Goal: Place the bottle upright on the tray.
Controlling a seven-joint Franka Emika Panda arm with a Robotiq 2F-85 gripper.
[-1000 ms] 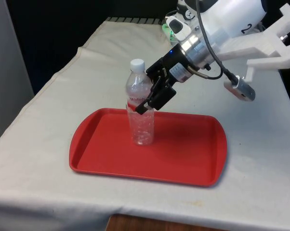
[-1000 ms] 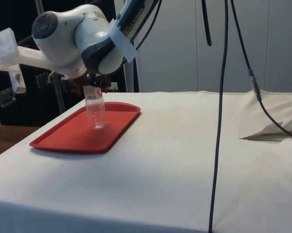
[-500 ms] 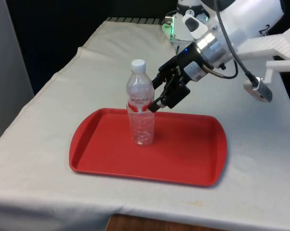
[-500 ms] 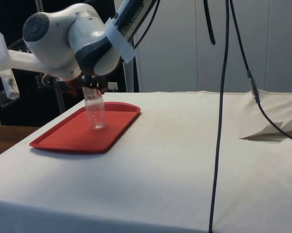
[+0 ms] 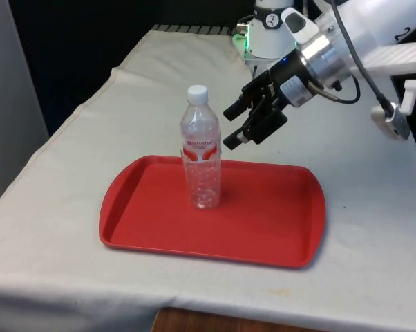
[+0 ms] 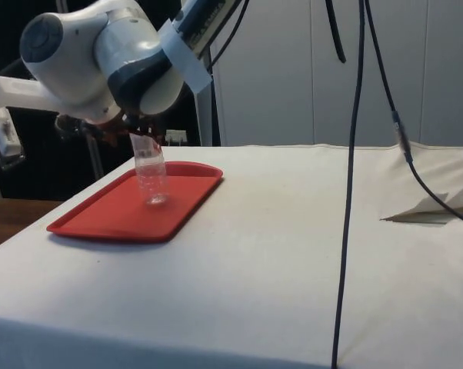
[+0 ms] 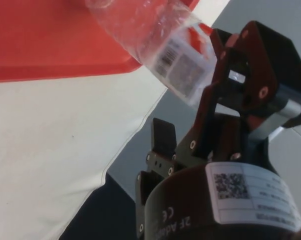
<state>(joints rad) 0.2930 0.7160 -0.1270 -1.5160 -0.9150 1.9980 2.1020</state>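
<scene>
Clear bottle [image 5: 202,161] stands released; fingers [image 5: 240,138] have drawn back, parted.

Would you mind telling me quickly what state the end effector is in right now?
End effector: open, holding nothing; it sits clear of the bottle, which stands upright on the tray.
</scene>
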